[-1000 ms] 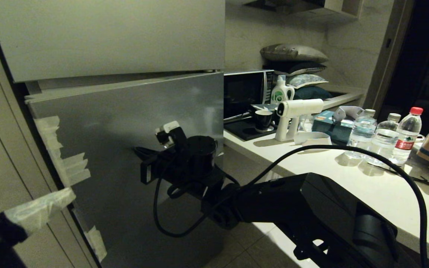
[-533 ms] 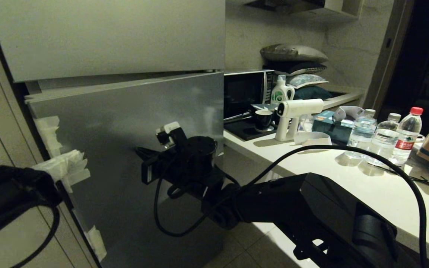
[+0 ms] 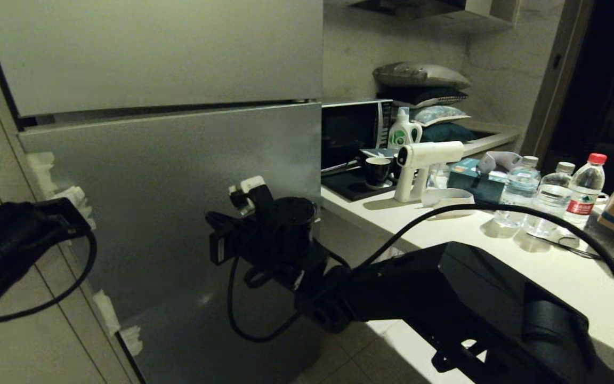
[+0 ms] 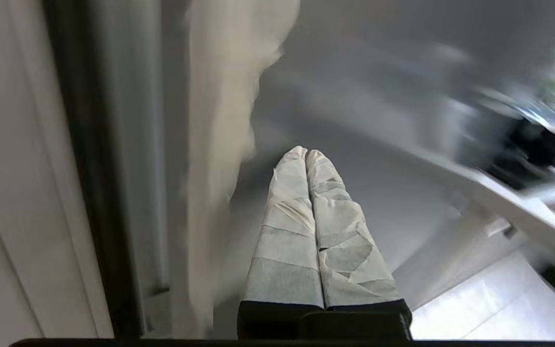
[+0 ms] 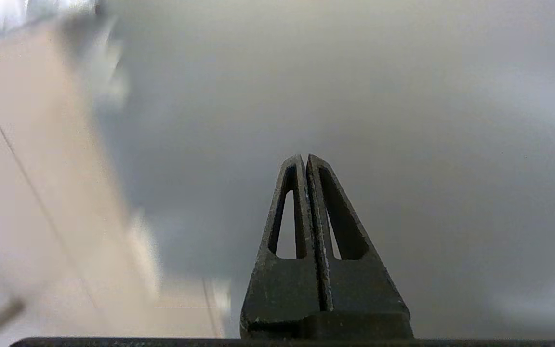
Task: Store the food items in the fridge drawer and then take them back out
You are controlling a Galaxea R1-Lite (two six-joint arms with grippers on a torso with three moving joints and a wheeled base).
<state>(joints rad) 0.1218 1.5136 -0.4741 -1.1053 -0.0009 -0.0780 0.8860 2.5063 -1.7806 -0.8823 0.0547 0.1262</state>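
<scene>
The fridge drawer (image 3: pixel 168 213) is sitting nearly flush under the top door (image 3: pixel 152 53), its long axis running level. The right gripper (image 5: pixel 305 159), fingers pressed together, is pointing at its grey front; the left gripper (image 4: pixel 305 153), also pressed together, is hovering by its taped edge.

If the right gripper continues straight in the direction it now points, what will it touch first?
Most likely the grey front of the fridge drawer. The right gripper, fingers shut and empty, points at that panel, which fills its wrist view; the remaining gap is unclear.
</scene>
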